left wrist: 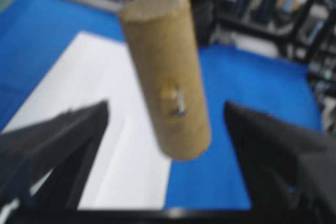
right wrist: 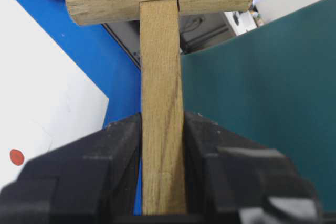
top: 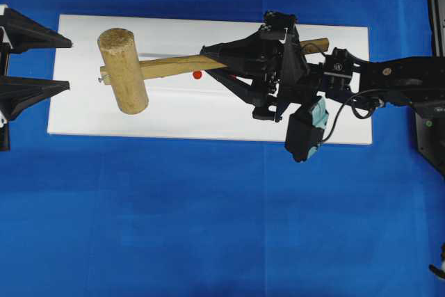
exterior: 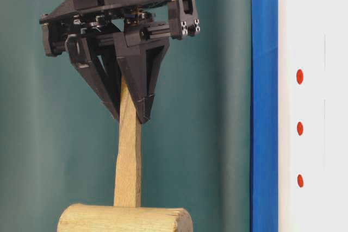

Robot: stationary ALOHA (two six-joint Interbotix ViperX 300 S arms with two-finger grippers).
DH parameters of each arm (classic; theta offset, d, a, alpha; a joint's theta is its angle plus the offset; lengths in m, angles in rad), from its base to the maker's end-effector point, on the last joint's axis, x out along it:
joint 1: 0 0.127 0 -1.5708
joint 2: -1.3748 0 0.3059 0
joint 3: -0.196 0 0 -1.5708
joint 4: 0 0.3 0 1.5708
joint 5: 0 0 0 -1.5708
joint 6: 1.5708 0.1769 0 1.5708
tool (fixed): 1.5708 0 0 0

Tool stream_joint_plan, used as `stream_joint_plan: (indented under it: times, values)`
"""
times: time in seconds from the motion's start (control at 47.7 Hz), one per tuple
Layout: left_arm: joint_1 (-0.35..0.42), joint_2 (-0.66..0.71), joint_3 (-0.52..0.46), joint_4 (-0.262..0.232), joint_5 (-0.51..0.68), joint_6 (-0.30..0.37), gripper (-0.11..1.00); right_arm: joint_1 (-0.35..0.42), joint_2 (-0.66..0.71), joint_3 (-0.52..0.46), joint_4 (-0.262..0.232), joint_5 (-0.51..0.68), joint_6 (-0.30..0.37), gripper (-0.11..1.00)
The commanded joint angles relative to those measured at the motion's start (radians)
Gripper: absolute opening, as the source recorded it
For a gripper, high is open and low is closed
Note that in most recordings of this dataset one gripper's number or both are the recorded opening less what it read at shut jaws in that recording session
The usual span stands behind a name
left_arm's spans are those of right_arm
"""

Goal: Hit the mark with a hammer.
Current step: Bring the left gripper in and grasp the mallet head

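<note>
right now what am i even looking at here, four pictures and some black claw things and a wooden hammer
It is a two-armed robot seen by four cameras: one overhead, one at table level, and one on each wrist. On a blue cloth lies a white block with red dots. The right gripper, one black claw, is shut on the handle of the hammer, a wooden mallet, and holds it above the block. Its wrist camera looks along the handle to the head. The left gripper stands open at the block's left end, holding nothing; its blurred wrist view shows the mallet head between its fingers.
</note>
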Motion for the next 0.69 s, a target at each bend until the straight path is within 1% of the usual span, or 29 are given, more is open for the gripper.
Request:
stream_joint_plan:
  times: [0.0,0.147,0.335,0.419,0.524,0.671]
  values:
    - [0.006,0.021,-0.012,-0.002,-0.035,-0.002,0.93,0.002,-0.034,-0.028,0.002,-0.014,0.003,0.09]
    - [0.008,0.094,-0.029,-0.002,-0.129,-0.002,0.93,0.002,-0.034,-0.029,0.002,-0.011,-0.005,0.09]
    - [0.008,0.279,-0.101,-0.002,-0.219,-0.003,0.93,0.002,-0.034,-0.034,0.002,-0.009,-0.008,0.09]
    - [0.011,0.341,-0.132,-0.002,-0.261,-0.003,0.93,0.002,-0.034,-0.034,0.002,-0.008,-0.008,0.09]
    - [0.014,0.397,-0.161,-0.002,-0.296,-0.003,0.93,0.002,-0.034,-0.035,0.002,-0.008,-0.008,0.09]
    - [0.014,0.459,-0.199,-0.002,-0.311,-0.005,0.93,0.002,-0.034,-0.037,0.002,-0.008,-0.008,0.09]
